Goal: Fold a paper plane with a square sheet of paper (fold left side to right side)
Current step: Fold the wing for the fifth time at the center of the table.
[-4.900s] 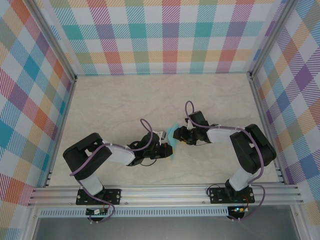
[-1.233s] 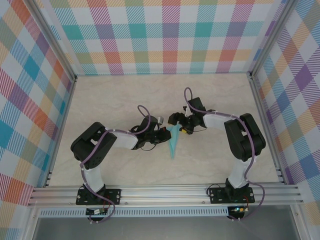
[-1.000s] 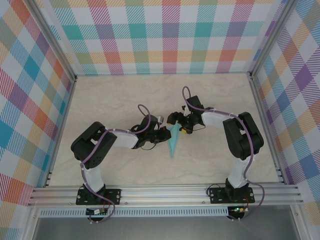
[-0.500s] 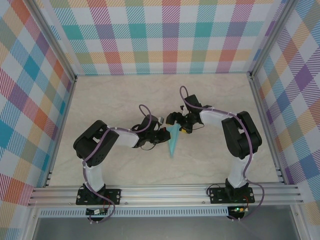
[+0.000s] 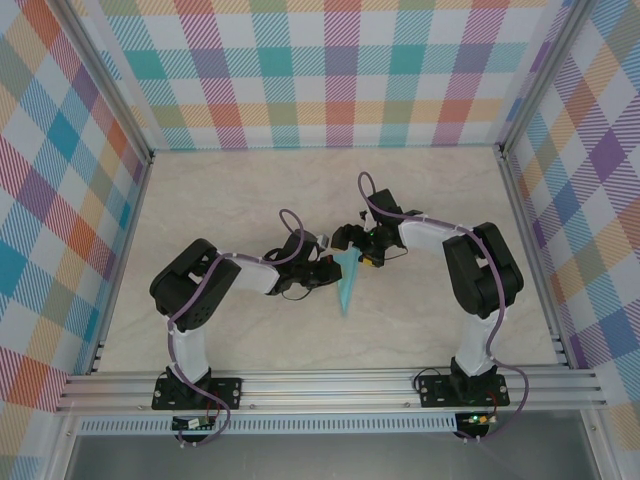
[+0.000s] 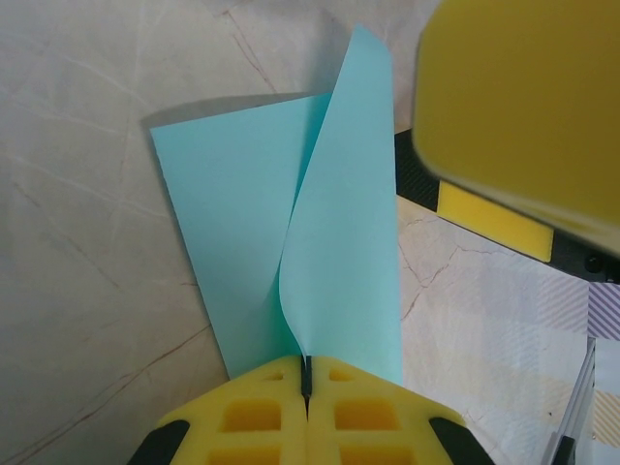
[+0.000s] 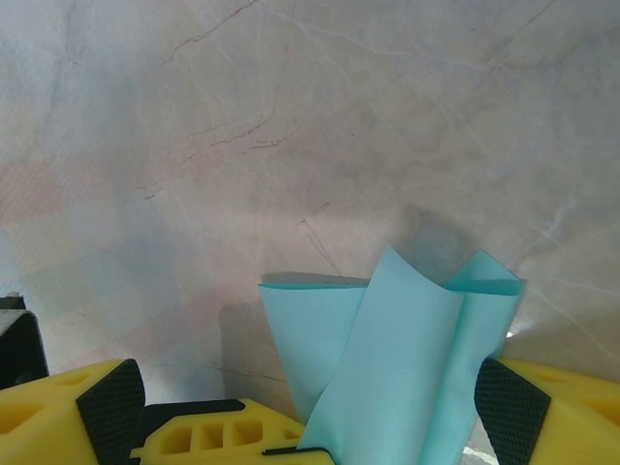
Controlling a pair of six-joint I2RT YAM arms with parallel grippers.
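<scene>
Marble table [image 5: 230,200], paper plane [image 6: 341,262] — left gripper [image 6: 306,368] pinching

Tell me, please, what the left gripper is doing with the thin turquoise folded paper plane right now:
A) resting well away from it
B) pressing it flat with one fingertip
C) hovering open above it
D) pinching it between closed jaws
D: in the left wrist view the left gripper has its yellow jaws pressed together, with the turquoise paper plane rising out of the seam between them.

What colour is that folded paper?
The paper plane is plain turquoise, clearest in the left wrist view.
</scene>
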